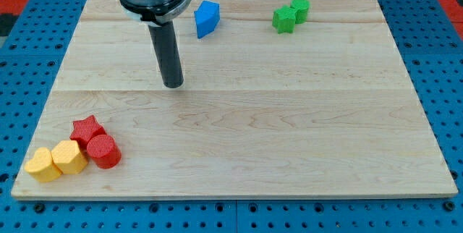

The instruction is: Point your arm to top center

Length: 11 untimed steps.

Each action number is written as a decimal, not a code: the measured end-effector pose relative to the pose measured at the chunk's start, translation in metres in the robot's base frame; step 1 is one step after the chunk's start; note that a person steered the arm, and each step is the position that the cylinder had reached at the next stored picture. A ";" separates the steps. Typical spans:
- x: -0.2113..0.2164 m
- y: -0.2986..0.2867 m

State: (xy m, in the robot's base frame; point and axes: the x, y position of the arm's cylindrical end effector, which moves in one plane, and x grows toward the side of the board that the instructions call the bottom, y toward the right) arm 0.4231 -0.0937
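My tip [173, 85] rests on the wooden board [289, 117], left of centre in its upper half. The dark rod rises from it to the arm's head at the view's top. A blue block [206, 19] lies up and to the right of the tip, apart from it. Two green blocks touch each other at the top right: a green star-like block [284, 19] and a green block [299, 8] just behind it. The tip touches no block.
A cluster sits at the bottom left: a red star [87, 130], a red cylinder [104, 151], a yellow hexagon-like block [69, 156] and a yellow heart-like block [43, 165]. A blue pegboard [441, 59] surrounds the board.
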 end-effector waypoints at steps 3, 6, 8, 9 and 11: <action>-0.053 0.063; -0.124 0.112; -0.181 0.112; -0.207 0.108; -0.213 0.059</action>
